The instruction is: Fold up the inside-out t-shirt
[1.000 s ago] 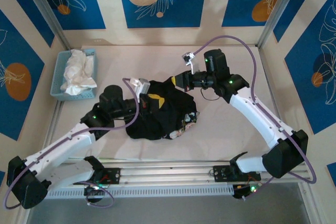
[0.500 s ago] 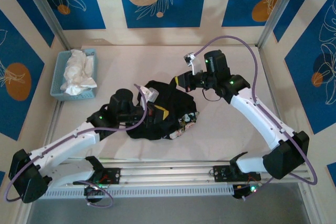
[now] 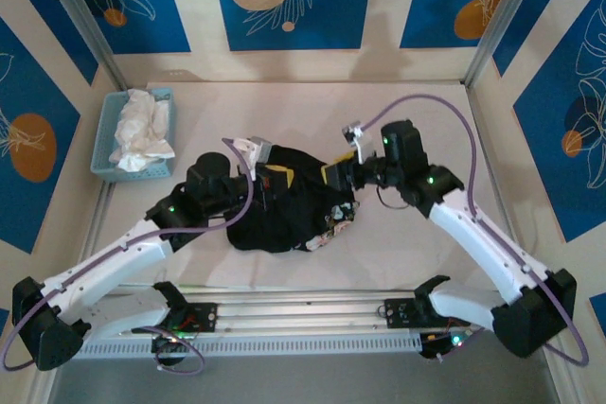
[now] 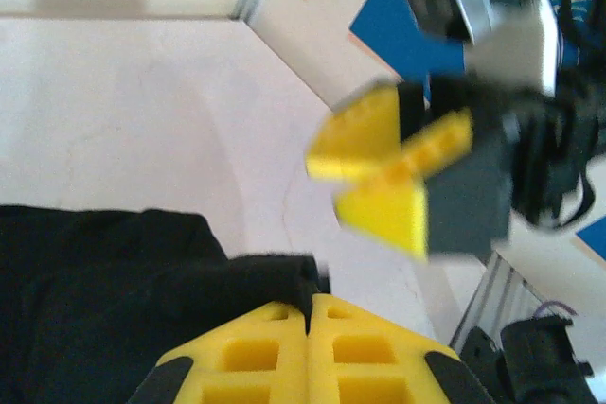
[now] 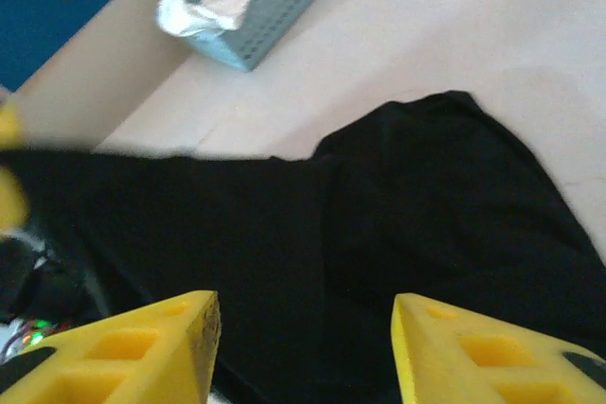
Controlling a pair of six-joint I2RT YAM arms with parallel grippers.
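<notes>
Left gripper point(image 4: 310, 302): clenched, its 2 yellow fingers pressed together with a bunch of black cloth pinched at their tips, at the heap's far-left edge.
Right gripper point(image 5: 303, 300): released, fingers spread wide, poised over the heap's far-right side; whether they touch the cloth cannot be told.
T-shirt point(image 3: 289, 215): black, crumpled in a heap at mid-table, between the 2 grippers; not laid flat.
Basket point(image 3: 106, 144): blue, at the far-left corner of the table, well apart from the t-shirt.
White cloth point(image 3: 142, 130): bunched inside the basket, spilling over its rim.
Table point(image 3: 417, 106): pale, bare around the heap.
</notes>
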